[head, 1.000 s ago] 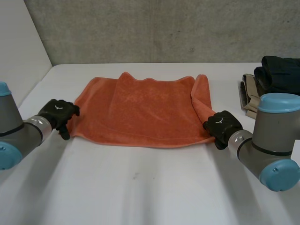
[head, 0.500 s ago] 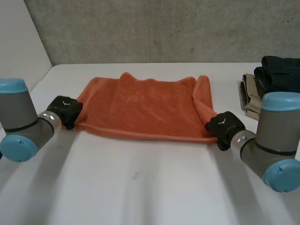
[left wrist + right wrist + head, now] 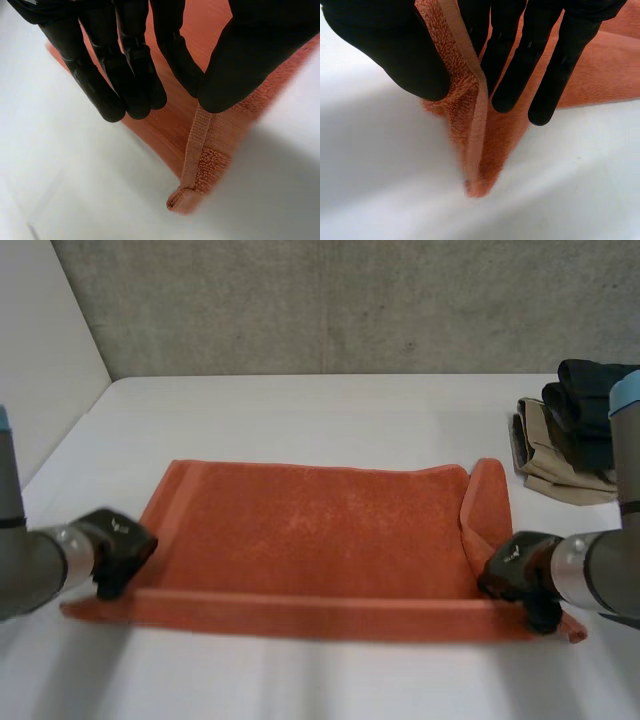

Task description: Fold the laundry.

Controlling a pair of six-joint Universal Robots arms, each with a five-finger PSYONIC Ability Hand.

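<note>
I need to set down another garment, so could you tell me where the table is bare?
Bare table lies between the orange towel and the wall. Crowded: folded clothes far right; left hand and right hand pinch the towel's near corners.

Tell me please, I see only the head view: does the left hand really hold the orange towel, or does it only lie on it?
Observer: It holds it. In the left wrist view the left hand pinches the orange towel near a corner, thumb against fingers.
Operator: Is the corner itself inside the grip?
Observer: No, the corner tip sticks out free beyond the fingertips.
Operator: And the other side?
Observer: The right hand pinches the hemmed edge between thumb and fingers, and the corner hangs out past them there too.
</note>
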